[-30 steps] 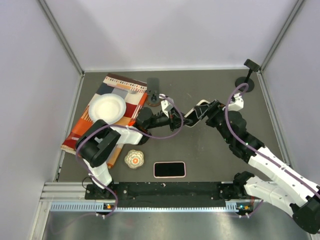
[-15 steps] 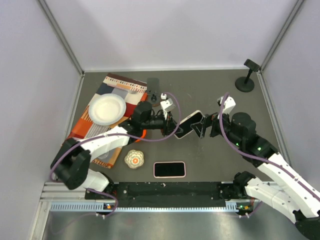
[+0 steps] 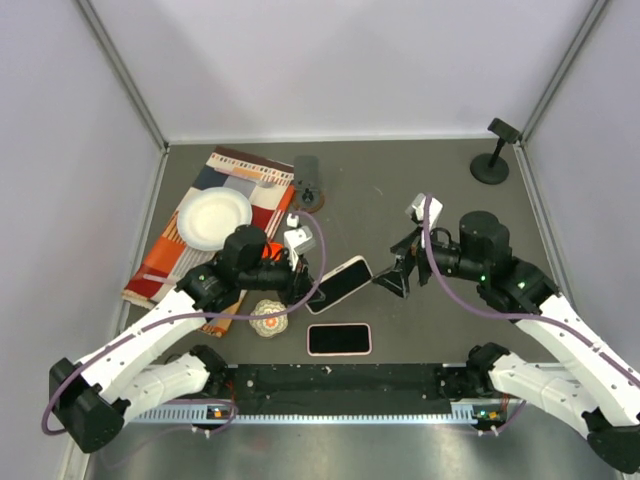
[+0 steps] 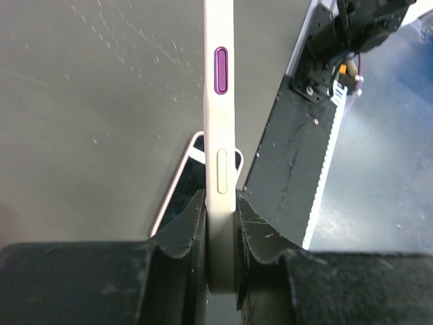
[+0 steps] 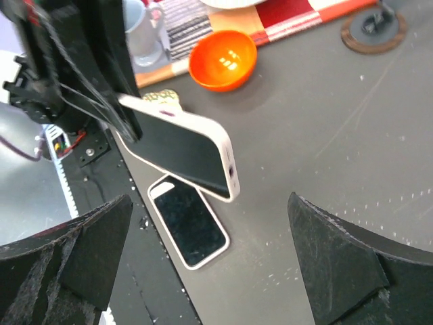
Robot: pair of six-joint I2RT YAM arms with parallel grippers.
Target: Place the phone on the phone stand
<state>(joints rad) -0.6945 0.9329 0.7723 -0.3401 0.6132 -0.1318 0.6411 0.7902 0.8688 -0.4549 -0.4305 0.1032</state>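
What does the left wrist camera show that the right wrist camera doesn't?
Only left wrist: the held phone, seen edge-on. Only right wrist: an orange bowl, a mug and a striped cloth. Both: the held phone and a second phone lying flat on the table.
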